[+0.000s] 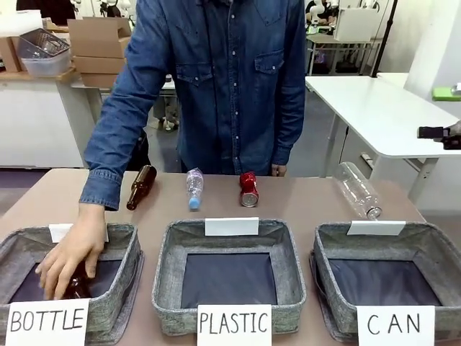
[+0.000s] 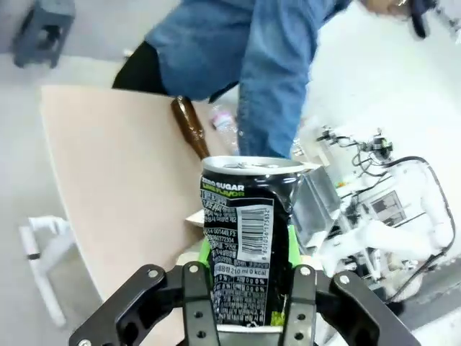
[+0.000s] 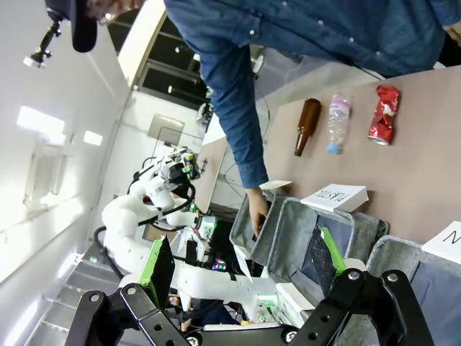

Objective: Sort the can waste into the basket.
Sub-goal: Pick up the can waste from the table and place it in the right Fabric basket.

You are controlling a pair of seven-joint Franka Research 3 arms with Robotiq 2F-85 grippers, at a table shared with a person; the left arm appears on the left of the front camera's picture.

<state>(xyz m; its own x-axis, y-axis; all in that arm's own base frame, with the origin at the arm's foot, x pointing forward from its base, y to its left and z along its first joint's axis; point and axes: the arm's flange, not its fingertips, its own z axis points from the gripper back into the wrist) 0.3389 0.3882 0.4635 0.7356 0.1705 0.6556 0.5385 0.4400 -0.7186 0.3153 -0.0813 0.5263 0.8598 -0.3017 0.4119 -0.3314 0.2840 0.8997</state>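
One black can (image 2: 245, 231) between left jaws, apparently gripped low

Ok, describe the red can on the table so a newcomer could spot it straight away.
Start at the brown table and find the grey basket signed PLASTIC, in the middle of its near edge. Beyond it lies a row of waste. The red can is the short, dented one between the small clear bottle and the big clear bottle, the only red thing there.

Basket signs (image 1: 47, 324) (image 1: 234, 324) (image 1: 395, 326) read BOTTLE, PLASTIC, CAN; the black can (image 2: 245, 238) (barcoded) says ZERO SUGAR.
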